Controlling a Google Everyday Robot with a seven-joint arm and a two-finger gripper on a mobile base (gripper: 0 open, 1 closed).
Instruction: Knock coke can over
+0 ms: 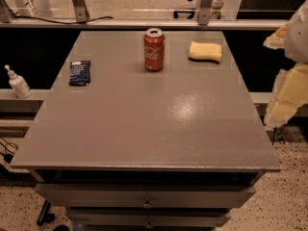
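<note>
The coke can (pixel 154 49) is red with white script and a silver top. It stands upright on the far middle of the grey table (pixel 144 124). My gripper (pixel 288 93) shows as pale cream and white shapes at the right edge of the view, beyond the table's right side. It is well to the right of the can and nearer the camera, and it touches nothing.
A yellow sponge (pixel 205 51) lies right of the can. A dark blue packet (pixel 80 72) lies near the left edge. A white pump bottle (pixel 18 83) stands on a ledge left of the table. Drawers (pixel 147 202) sit under the table front.
</note>
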